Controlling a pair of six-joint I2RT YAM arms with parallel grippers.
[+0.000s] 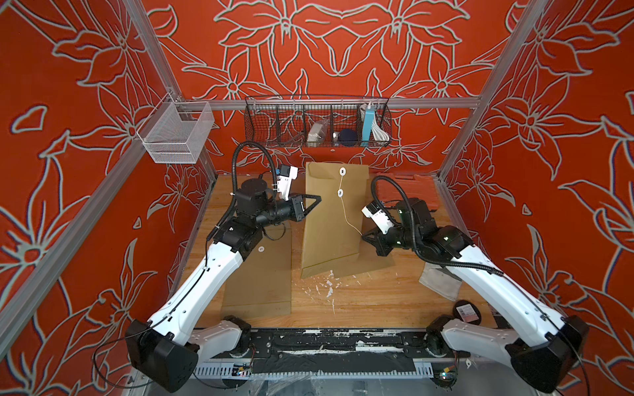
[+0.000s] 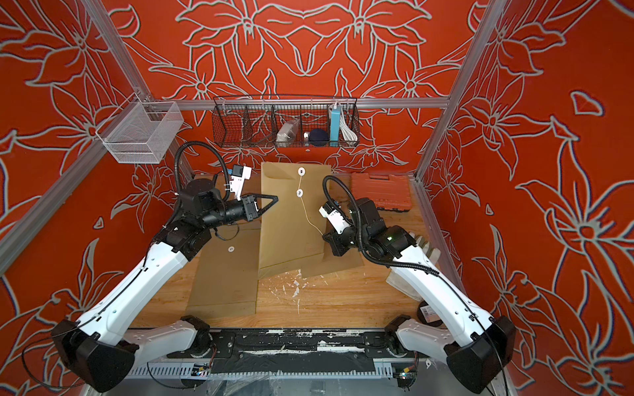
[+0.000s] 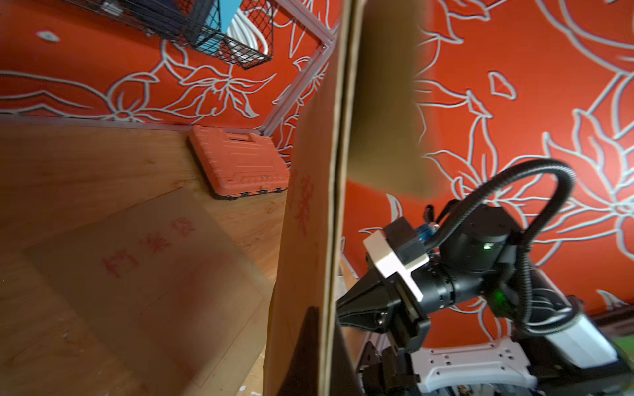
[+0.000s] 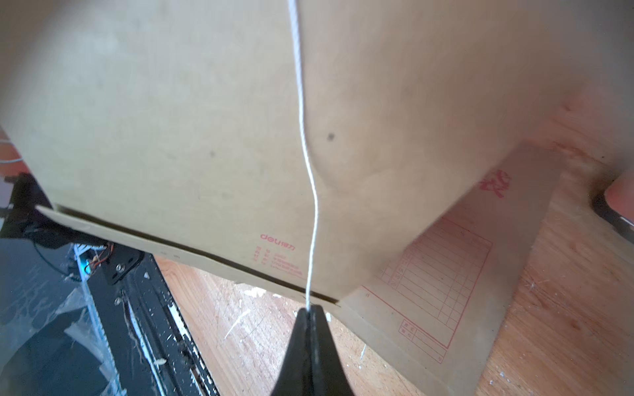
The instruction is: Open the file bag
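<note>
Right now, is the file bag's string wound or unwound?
Mostly unwound: the string runs free from the lower button to the shut right gripper. Any turns there: cannot tell.

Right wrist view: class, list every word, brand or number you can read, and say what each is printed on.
"deli": red brand mark on the raised file bag.
Small red characters beside it and the lines under it: too small to read.
Red printed form and large red characters on the flat file bag: blurred, not readable.
</note>
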